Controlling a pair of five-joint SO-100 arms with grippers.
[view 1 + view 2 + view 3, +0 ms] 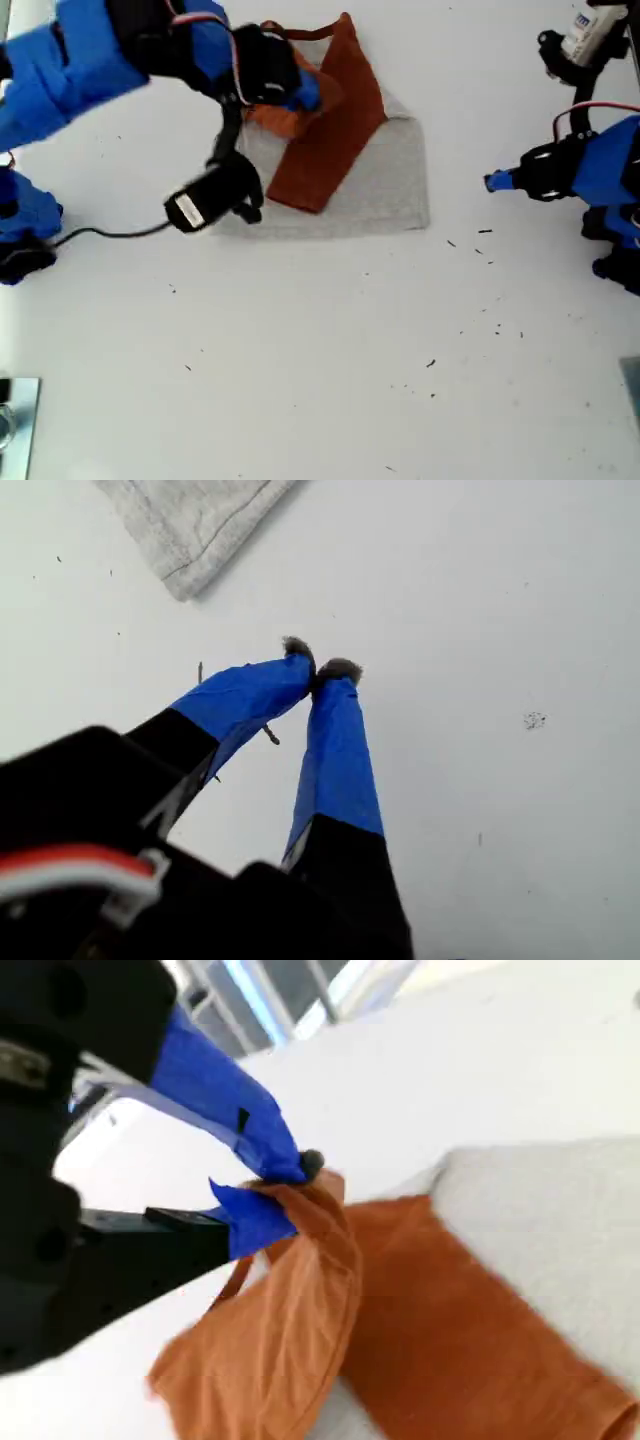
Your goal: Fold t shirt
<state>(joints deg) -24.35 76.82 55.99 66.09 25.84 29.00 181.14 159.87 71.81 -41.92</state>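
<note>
Second gripper pinching a rust-orange sleeve of the shirt.

My second gripper [285,1195] has its blue-taped jaws clamped on a bunched sleeve of the heather-grey, rust-orange-sleeved t shirt [385,185], which lies on the white table [320,380] toward the exterior view's top. My first gripper [318,667] holds nothing, tips touching. White motor labels are unreadable.

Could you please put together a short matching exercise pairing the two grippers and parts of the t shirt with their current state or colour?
Column one:
1. my first gripper
2. my second gripper
3. t shirt body
4. t shirt sleeve

Column two:
A. rust-orange, folded across the grey fabric
B. shut on nothing, over bare table
C. heather-grey, lying flat
D. shut on orange fabric, lifting it

Pairs: 1-B, 2-D, 3-C, 4-A
</note>
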